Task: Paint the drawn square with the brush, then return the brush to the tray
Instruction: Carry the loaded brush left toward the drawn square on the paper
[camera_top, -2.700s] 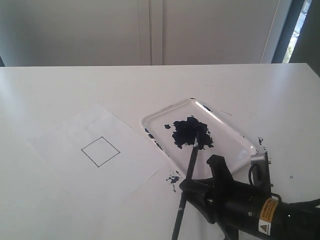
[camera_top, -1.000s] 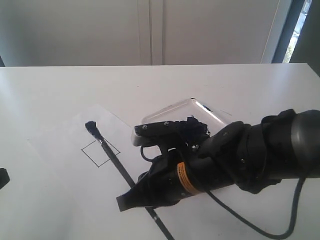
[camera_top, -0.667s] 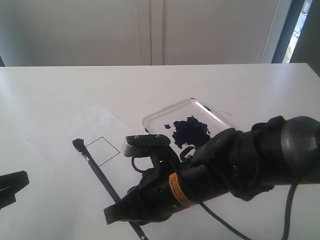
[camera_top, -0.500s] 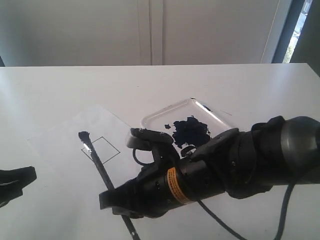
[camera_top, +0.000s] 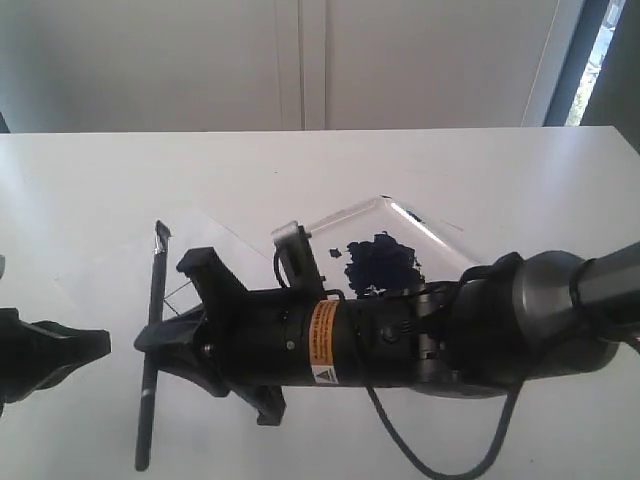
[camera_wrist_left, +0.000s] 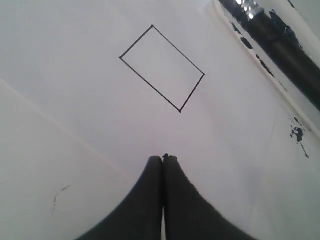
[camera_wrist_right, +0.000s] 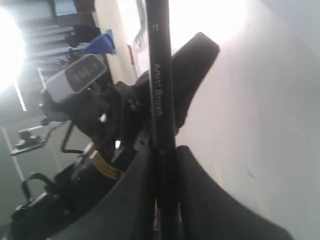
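Note:
The brush (camera_top: 152, 345) hangs above the paper, nearly straight up and down in the exterior view, with its dark tip (camera_top: 160, 236) farthest from the camera. My right gripper (camera_top: 150, 345) has reached across to the left and is shut on the black handle (camera_wrist_right: 159, 100). It covers most of the drawn square there. In the left wrist view the drawn square (camera_wrist_left: 162, 67) is a thin black outline, blank inside. My left gripper (camera_top: 70, 350) is shut and empty at the lower left, with its tips (camera_wrist_left: 162, 159) short of the square. The tray (camera_top: 352, 212), with its blue paint blot (camera_top: 380, 262), lies behind the right arm.
The white paper sheet (camera_top: 115, 285) lies on the white table (camera_top: 120, 170). A few paint flecks (camera_wrist_left: 298, 133) mark the table next to the tray. The bulky right arm (camera_top: 450, 335) crosses the front of the table. A wall stands behind the far edge.
My right gripper swung left with the brush, turning it from a slant over the square to nearly straight up and down. My left gripper came in from the lower left edge.

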